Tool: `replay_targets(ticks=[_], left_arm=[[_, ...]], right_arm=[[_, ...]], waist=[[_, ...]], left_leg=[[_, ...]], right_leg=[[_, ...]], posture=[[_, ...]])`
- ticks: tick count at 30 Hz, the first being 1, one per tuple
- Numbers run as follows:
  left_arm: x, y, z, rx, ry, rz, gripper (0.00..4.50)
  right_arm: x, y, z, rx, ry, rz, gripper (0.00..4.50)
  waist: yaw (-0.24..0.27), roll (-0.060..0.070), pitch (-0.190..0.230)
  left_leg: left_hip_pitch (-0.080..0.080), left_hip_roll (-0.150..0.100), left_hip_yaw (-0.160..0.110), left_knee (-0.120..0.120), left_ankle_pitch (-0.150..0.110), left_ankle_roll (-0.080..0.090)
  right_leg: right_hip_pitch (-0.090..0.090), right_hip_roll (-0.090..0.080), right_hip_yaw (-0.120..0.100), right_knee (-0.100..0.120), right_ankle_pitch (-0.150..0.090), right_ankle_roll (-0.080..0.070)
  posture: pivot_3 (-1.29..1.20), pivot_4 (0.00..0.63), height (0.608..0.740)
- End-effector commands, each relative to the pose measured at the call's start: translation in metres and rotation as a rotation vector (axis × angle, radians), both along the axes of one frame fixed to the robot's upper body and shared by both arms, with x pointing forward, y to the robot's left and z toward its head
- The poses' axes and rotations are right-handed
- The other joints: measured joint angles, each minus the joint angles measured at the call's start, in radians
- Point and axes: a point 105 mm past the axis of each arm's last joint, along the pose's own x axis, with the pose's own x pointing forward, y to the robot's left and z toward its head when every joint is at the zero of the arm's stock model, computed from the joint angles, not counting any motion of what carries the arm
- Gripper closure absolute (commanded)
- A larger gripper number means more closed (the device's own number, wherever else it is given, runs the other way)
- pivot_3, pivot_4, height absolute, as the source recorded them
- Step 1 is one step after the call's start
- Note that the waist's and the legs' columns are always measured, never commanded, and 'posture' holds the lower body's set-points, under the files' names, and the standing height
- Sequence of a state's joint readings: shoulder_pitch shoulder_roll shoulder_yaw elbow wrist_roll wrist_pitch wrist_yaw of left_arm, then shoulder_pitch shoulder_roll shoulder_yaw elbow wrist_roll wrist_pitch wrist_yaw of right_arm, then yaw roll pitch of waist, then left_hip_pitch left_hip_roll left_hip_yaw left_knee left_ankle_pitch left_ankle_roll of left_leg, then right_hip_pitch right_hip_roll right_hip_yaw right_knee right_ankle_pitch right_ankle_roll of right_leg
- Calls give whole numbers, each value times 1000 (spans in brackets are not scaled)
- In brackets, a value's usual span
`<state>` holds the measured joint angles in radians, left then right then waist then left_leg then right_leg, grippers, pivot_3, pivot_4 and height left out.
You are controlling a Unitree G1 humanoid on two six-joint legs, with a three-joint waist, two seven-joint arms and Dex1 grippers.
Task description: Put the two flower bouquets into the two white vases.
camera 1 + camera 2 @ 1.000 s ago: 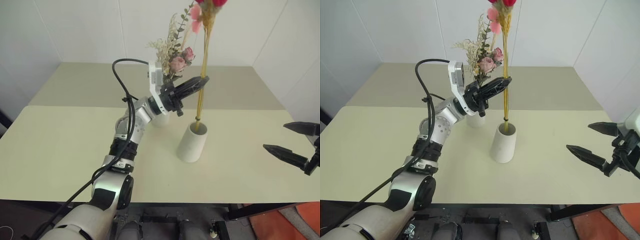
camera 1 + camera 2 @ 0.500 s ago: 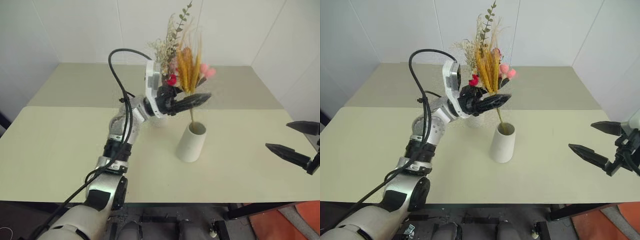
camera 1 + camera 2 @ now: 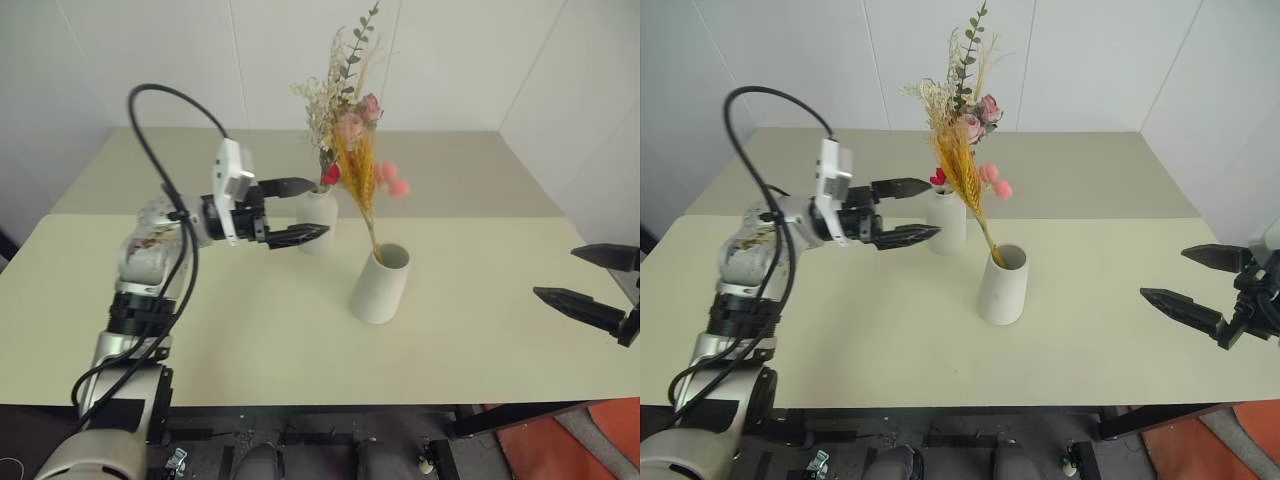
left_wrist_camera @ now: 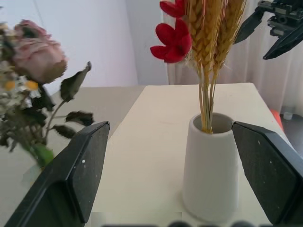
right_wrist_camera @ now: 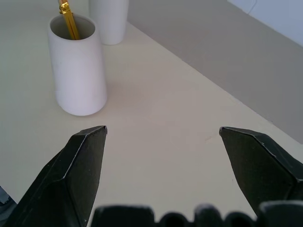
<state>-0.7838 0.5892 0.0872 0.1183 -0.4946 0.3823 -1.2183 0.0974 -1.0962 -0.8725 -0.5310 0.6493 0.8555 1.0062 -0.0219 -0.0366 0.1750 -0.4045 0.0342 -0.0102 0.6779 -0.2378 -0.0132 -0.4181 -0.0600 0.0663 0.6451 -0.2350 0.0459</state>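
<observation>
Head views: the slim yellow-stemmed bouquet (image 3: 365,185) leans in the wide white tapered vase (image 3: 380,285) on the cream tabletop (image 3: 300,340); the pink rose bouquet (image 3: 345,110) stands in the narrow-necked white vase (image 3: 318,222) behind. The left gripper (image 3: 300,212) hovers beside, jaws wide.

Wrist views: the right gripper (image 5: 163,137), jaws wide, faces the tapered vase with bare tabletop between.

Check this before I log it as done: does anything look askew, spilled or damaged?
Nothing spilled or damaged. Both vases stand upright on the table. The slim bouquet leans toward the bottle vase, its head against the bushy bouquet, its stems resting on the wide vase rim. Both tools are open and apart from them.
</observation>
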Motion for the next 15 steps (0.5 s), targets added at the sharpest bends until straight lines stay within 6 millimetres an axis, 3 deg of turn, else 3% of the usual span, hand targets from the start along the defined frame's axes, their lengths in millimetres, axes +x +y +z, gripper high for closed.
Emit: replay_targets(ticks=[1, 4, 6, 15], left_arm=[[-18, 24, 24, -20, -97, 52, 34], [-34, 53, 30, 16, -123, 143, 34], [-42, 61, 32, 42, -139, 178, 34], [-71, 80, 62, 105, -258, 246, 34]], right_arm=[[0, 0, 10, -31, -34, 19, 15], [5, -2, 12, -37, -31, 31, 15], [8, -4, 13, -42, -31, 30, 15], [17, -12, 25, -54, -48, 46, 15]], waist=[[4, 0, 0], [5, 0, 0], [9, 0, 0], [7, 0, 0]], left_leg=[[0, 0, 0, 0, 0, 0], [0, 0, 1, 0, 0, 0], [0, 1, 1, 0, 0, 0], [0, 2, 2, 0, 0, 0]], right_leg=[[0, 0, 0, 0, 0, 0], [0, 0, 0, -1, 0, 0], [0, 0, 0, 0, 0, 0], [-1, 0, 0, 0, 0, -1]], posture=[[0, 150, 740], [0, 150, 740], [0, 150, 740], [0, 150, 740]])
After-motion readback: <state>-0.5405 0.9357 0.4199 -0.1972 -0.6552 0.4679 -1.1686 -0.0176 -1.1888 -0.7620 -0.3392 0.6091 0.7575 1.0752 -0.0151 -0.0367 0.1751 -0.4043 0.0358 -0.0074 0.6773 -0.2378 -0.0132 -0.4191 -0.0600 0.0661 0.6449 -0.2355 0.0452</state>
